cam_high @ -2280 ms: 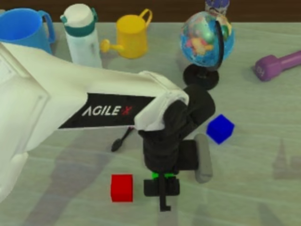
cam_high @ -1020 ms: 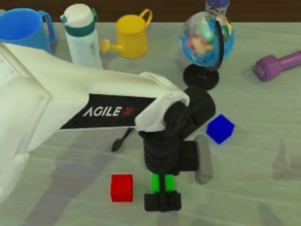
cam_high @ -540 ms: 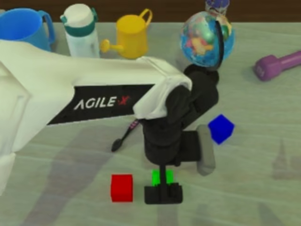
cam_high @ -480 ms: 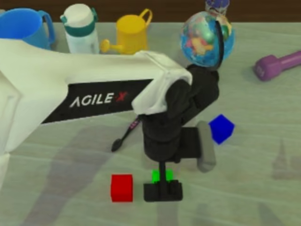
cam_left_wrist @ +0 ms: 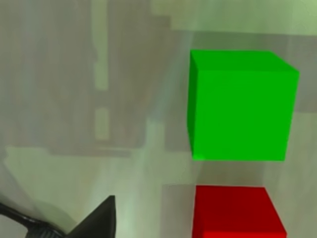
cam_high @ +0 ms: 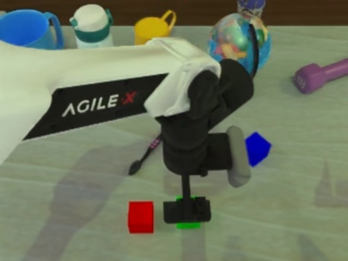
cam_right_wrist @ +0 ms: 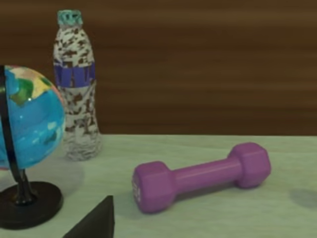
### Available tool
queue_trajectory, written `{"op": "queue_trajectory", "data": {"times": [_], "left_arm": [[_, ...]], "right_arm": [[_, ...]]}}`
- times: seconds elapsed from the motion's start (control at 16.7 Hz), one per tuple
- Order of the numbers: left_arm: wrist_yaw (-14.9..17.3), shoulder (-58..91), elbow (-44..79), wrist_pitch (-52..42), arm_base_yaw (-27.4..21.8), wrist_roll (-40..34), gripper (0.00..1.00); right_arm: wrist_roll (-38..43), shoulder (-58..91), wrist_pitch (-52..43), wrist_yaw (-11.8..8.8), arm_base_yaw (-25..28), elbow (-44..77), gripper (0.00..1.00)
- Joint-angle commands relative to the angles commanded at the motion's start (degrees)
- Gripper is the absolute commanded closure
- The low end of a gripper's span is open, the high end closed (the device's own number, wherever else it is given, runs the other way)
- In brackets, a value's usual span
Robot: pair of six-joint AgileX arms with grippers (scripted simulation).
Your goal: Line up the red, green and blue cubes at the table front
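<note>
Green cube (cam_high: 188, 224) sits on the surface (cam_high: 293, 217) near the front edge, just beside the red cube (cam_high: 141, 216) on that cube's right, with the blue cube (cam_high: 258, 148) well apart, farther back and to the right. Along the back stand a light-blue mug (cam_high: 24, 28), a white bottle (cam_high: 91, 26), a yellow watering can (cam_high: 155, 27), a globe (cam_high: 239, 41) and a purple dumbbell (cam_high: 321, 73); a dark spoon (cam_high: 142, 157) lies near the middle. From above, the left arm reaches in from the left and its gripper (cam_high: 187, 211) hangs over the green cube, hiding most of it; whether the fingers are apart or together cannot be told. Its wrist view shows what the top view hides: the green cube (cam_left_wrist: 240, 105) whole and free beside the red one (cam_left_wrist: 237, 210). Only the right wrist view shows a water bottle (cam_right_wrist: 75, 87) in full, behind the globe (cam_right_wrist: 25, 119) and dumbbell (cam_right_wrist: 200, 176)
</note>
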Motion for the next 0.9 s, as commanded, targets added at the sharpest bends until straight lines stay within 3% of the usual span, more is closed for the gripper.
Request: {"op": "queue_trajectory", "data": {"times": [0.18, 0.42, 0.9], "left_arm": [[-0.29, -3.25, -2.9, 2.04, 1.84, -1.12, 0.0], [-0.86, -15.35, -13.04, 8.74, 8.22, -5.34, 0.0], [-1.3, -60.14, -47.98, 30.6, 28.32, -20.34, 0.0]], "right_arm": [[-0.49, 3.54, -2.38, -0.16, 1.11, 3.5, 0.0], [-2.12, 16.81, -10.27, -0.17, 4.26, 16.06, 0.0], [-7.22, 66.84, -35.23, 0.12, 13.38, 53.2, 0.0]]}}
